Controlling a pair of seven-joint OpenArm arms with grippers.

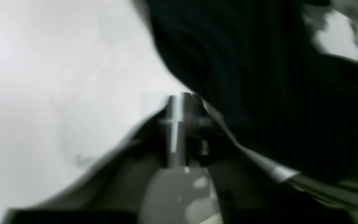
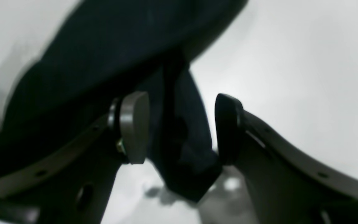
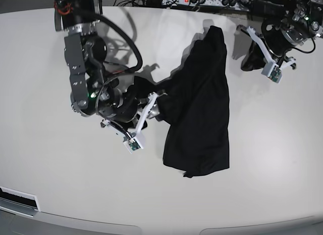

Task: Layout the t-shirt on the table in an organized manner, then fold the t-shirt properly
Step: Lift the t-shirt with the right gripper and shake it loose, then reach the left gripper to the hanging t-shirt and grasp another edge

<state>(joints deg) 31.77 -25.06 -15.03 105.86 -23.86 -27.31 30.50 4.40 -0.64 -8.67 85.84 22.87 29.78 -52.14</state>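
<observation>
The t-shirt point(image 3: 202, 108) lies in a long dark strip through the middle of the table point(image 3: 45, 184), blocking the way from 12 o'clock down toward 6. The right gripper point(image 3: 151, 106) sits against its 9 o'clock edge with a fold of cloth between its spread jaws, and the left gripper point(image 3: 260, 45) stands at 2 o'clock, apart from the cloth. Bare tabletop lies open at 3, 6, 8 and 10 o'clock.

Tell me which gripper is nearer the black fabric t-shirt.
Right. The right gripper touches the black fabric t-shirt at its edge; the left gripper sits apart.
</observation>
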